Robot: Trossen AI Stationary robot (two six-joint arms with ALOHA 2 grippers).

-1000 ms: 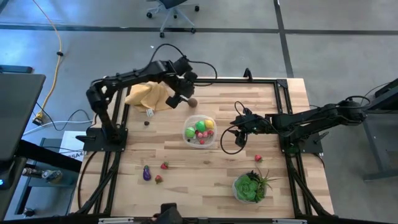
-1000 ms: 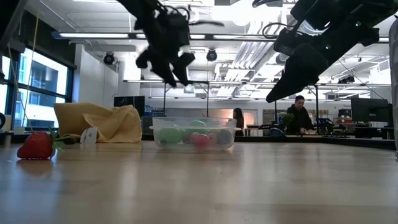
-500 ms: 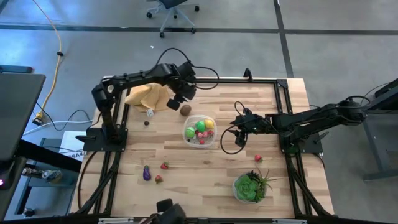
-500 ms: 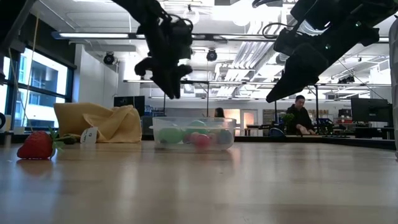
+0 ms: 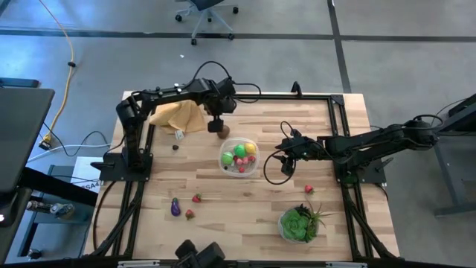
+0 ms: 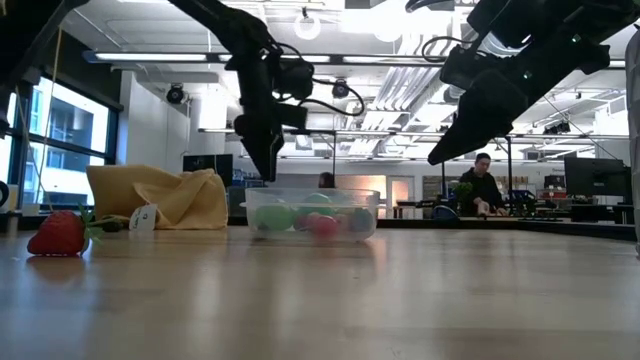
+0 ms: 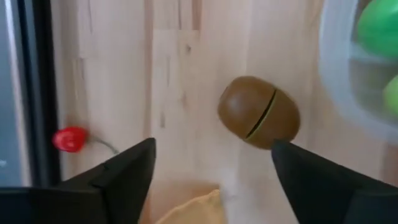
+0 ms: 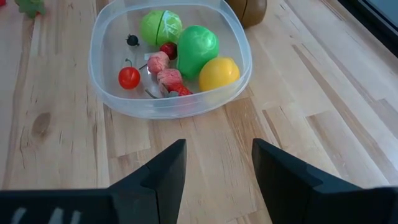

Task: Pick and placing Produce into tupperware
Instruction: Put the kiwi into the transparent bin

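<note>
A brown kiwi (image 7: 258,112) lies on the wooden table just beyond the far left side of the tupperware (image 5: 238,156). The tupperware is a clear round tub holding green limes, a yellow lemon (image 8: 219,73) and small red pieces. My left gripper (image 7: 211,168) points down over the kiwi (image 5: 223,135). It is open, with its fingers higher than the kiwi, touching nothing. My right gripper (image 8: 217,168) waits open to the right of the tupperware (image 8: 171,59), above the table.
A yellow cloth (image 5: 178,115) lies at the far left, with a small red berry (image 7: 69,138) near the table frame. A purple eggplant (image 5: 175,208) and strawberries (image 5: 196,198) lie near left. Another strawberry (image 5: 309,189) and a leafy plant (image 5: 301,222) sit near right.
My left gripper has come down toward the kiwi while its wrist rolled, and it now points straight down over it. The kiwi has shifted a little toward the table's near edge, closer to the tupperware. My right arm has kept still.
</note>
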